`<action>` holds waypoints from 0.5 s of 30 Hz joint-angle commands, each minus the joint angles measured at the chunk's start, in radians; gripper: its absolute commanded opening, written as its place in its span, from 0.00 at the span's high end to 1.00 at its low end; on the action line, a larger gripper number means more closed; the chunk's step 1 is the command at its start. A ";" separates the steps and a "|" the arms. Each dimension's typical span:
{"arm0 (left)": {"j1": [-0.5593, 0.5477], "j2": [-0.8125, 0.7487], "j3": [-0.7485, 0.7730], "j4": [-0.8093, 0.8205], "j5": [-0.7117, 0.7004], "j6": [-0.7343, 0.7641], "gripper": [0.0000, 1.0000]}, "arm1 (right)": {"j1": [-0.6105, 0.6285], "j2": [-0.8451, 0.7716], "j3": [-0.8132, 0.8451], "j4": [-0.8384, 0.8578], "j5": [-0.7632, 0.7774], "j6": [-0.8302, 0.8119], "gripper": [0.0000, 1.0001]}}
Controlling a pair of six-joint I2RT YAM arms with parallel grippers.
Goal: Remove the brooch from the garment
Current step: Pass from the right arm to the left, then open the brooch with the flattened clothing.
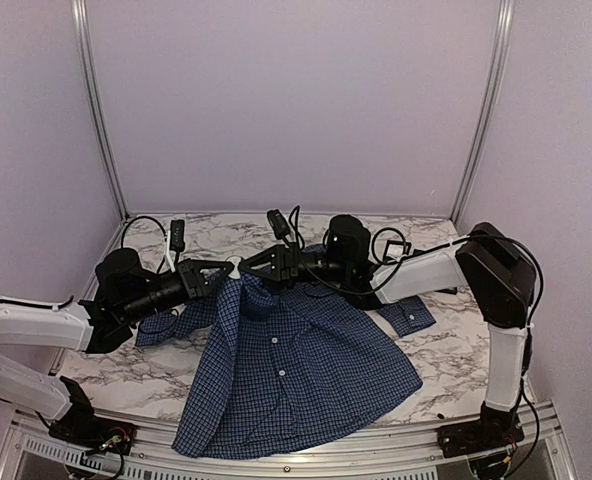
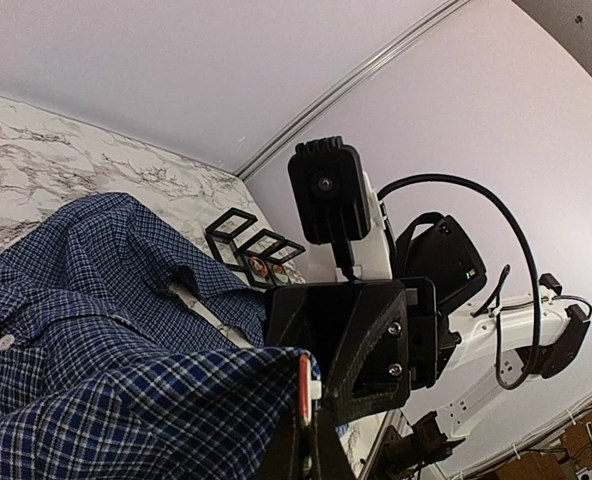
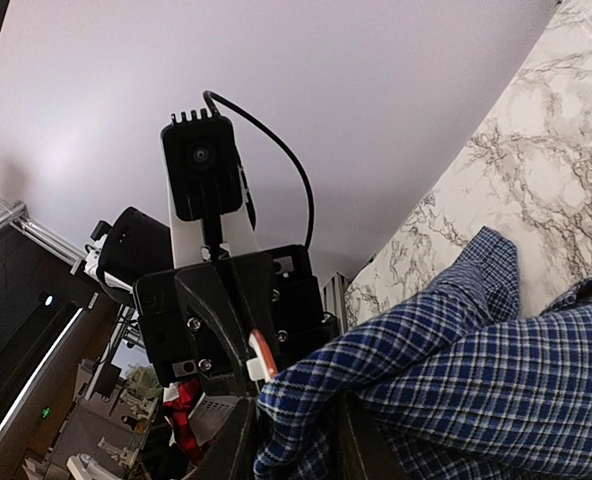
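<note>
The garment, a dark blue checked shirt, lies spread on the table, and one part of it is lifted to where both grippers meet. The brooch is a small disc, white with a red edge, sitting at that lifted peak. My left gripper is shut on the brooch, which stands edge-on between its fingertips against the cloth. My right gripper faces it tip to tip. A fold of the garment fills the gap between its jaws, right beside the brooch.
The marble table has purple walls at the back and both sides, with metal posts in the corners. A shirt sleeve cuff lies out to the right. A metal rail runs along the near edge.
</note>
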 commanded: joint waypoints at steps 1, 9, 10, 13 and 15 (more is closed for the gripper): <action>-0.001 0.008 0.016 0.062 0.015 0.006 1.00 | 0.006 0.020 0.007 0.032 -0.021 0.010 0.74; -0.001 0.005 0.017 0.060 0.021 0.013 1.00 | 0.011 0.028 0.018 0.021 -0.023 0.007 0.73; -0.002 0.005 0.017 0.059 0.022 0.015 1.00 | 0.013 0.029 0.019 0.019 -0.023 0.007 0.73; -0.002 0.006 0.019 0.063 0.028 0.018 1.00 | 0.017 0.032 0.024 0.016 -0.025 0.006 0.73; -0.002 0.005 0.020 0.063 0.031 0.019 1.00 | 0.020 0.033 0.028 0.009 -0.023 0.003 0.73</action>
